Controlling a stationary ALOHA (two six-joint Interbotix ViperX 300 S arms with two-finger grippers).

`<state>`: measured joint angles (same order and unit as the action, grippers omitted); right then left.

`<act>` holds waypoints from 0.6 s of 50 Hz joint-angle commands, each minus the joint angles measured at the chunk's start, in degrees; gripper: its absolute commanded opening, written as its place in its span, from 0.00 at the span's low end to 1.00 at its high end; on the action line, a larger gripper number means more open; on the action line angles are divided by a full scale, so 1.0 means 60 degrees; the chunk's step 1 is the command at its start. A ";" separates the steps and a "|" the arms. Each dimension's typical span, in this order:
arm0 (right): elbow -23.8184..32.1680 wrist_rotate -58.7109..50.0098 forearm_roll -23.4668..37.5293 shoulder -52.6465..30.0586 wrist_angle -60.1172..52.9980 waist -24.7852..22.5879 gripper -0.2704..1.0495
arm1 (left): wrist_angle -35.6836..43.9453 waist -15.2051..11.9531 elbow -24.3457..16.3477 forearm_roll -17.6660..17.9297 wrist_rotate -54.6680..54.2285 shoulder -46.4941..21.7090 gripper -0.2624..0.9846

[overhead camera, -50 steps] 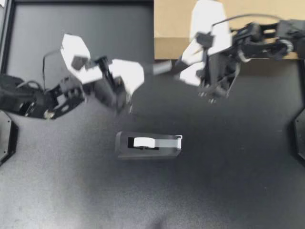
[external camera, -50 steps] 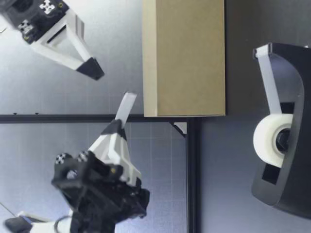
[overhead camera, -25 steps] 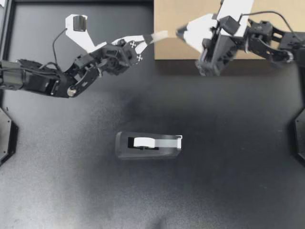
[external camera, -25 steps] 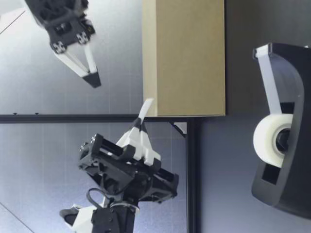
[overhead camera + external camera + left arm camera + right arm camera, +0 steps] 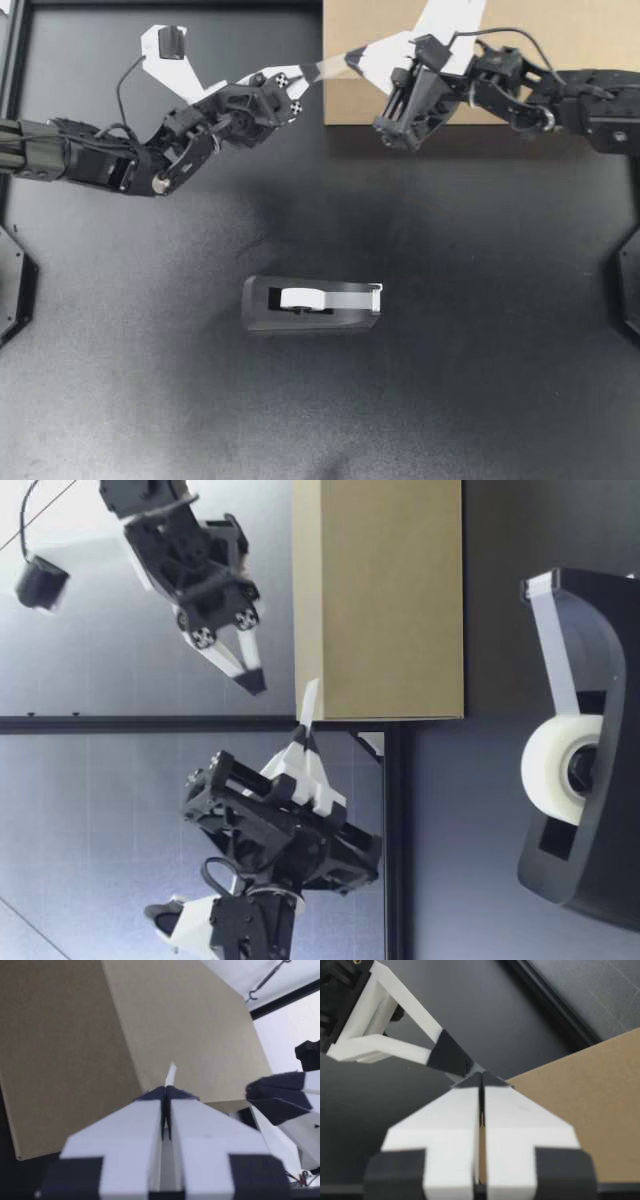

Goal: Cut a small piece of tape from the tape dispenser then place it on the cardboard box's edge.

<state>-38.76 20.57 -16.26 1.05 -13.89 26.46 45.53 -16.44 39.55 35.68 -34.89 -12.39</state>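
Gripping the tape strip [image 5: 330, 68] between closed fingers, the left tool [image 5: 308, 76] hangs beside the cardboard box [image 5: 350, 100], at the box's upper edge on my left side. The held end of the tape strip is hidden inside the fingers; only the free end shows.

The right tool [image 5: 353, 62] has its fingers pressed together, with nothing seen between them. From above, its tip appears to meet the free end of the tape strip. The low view, however, places that tip higher than the tape strip and apart from it.

Contact between tape strip and box cannot be confirmed. In the left wrist view the free end merely overlaps the box's corner edge.

The long axis of the tape strip runs from the left tool toward that corner, free end tilted slightly downward.

The box is cut off at the far side of the top view.

The tape dispenser [image 5: 312, 303] sits on the worktop [image 5: 480, 320], well apart from both tools. Its long axis lies crosswise, with the cutter end toward my right. The low view cuts off part of its base.
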 commanded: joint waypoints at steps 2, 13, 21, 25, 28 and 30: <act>0.0381 0.0029 0.0015 -0.0161 -0.0015 0.0073 0.11 | 0.0015 -0.0073 -0.0190 0.0000 0.0029 0.0117 0.12; 0.0732 0.0029 0.0015 -0.0747 0.0234 0.0117 0.11 | 0.0000 -0.0088 -0.0161 0.0015 0.0029 0.0059 0.12; 0.0820 0.0044 0.0029 -0.0952 0.0322 0.0176 0.11 | 0.0000 -0.0117 -0.0176 0.0029 0.0029 -0.0015 0.12; 0.0835 0.0029 0.0029 -0.1025 0.0337 0.0249 0.11 | 0.0000 -0.0117 -0.0176 0.0029 0.0029 -0.0029 0.12; 0.0835 0.0044 0.0029 -0.1069 0.0366 0.0322 0.11 | 0.0000 -0.0117 -0.0190 0.0029 0.0029 -0.0044 0.12; 0.0850 0.0044 0.0029 -0.1084 0.0396 0.0352 0.11 | 0.0000 -0.0132 -0.0190 0.0029 0.0029 -0.0044 0.12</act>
<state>-34.98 20.74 -16.17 -5.98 -11.60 27.60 45.35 -16.88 39.55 36.04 -34.89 -13.45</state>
